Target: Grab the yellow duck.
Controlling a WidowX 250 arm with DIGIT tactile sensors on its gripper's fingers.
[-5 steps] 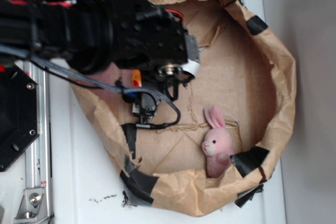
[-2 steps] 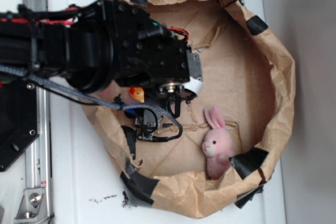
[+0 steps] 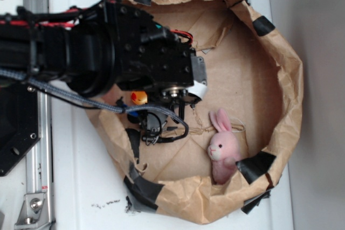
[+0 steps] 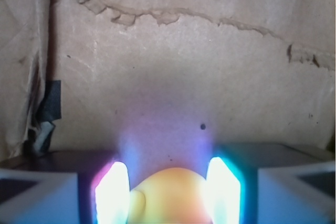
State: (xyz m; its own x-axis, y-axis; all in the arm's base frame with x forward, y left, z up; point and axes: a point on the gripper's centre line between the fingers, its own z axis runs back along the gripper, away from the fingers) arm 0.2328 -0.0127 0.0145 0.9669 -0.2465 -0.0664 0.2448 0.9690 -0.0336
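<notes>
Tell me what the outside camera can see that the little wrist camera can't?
Only the exterior view shows the pink bunny lying against the rim of the brown paper nest, the black tape patches on it, the robot's black arm and the white table.

Only the wrist view shows the pincer up close, with its two glowing fingers on either side of the yellow duck, and a torn edge in the paper.

Both show the duck and the brown paper floor; in the exterior view the duck just peeks out beneath the arm.
</notes>
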